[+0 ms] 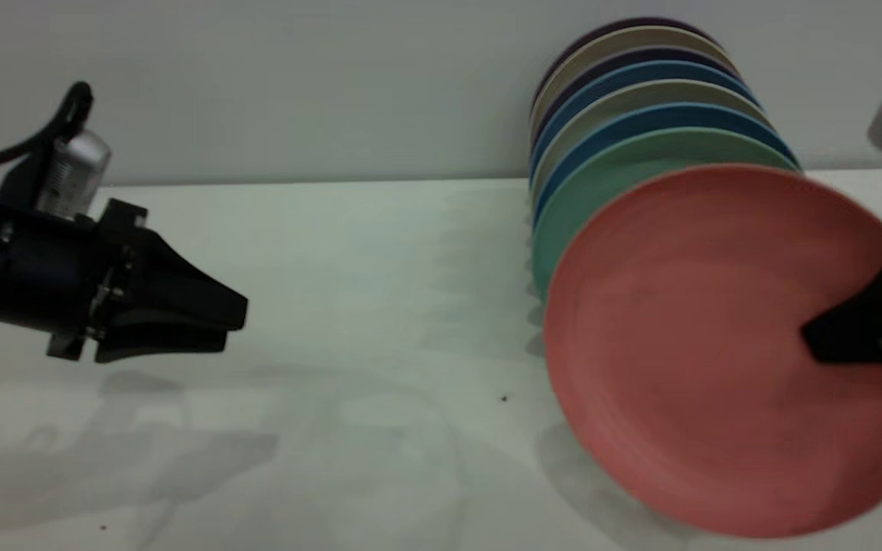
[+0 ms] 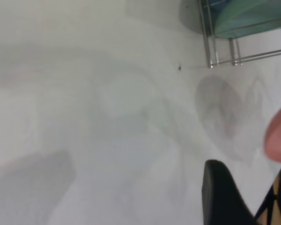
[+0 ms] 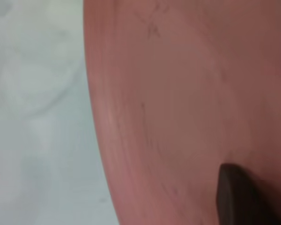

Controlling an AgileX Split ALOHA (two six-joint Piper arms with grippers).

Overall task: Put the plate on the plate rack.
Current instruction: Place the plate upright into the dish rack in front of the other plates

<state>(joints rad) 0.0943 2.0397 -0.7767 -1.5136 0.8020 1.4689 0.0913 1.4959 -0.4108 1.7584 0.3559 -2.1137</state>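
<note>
A: Where's the plate (image 1: 686, 344)?

B: On edge, off the counter (image 1: 334, 306), at six o'clock of the racked row. The right claw (image 1: 831, 337) clamps its rim at three o'clock.

A: How will it handle?

B: Probably stiff, light and smooth; a rim pinch could slip. The plate rack (image 2: 225, 51) waits behind.

A: Left claw (image 1: 223, 321)?

B: Idle at nine o'clock, jaws narrow. No writing visible.
</note>
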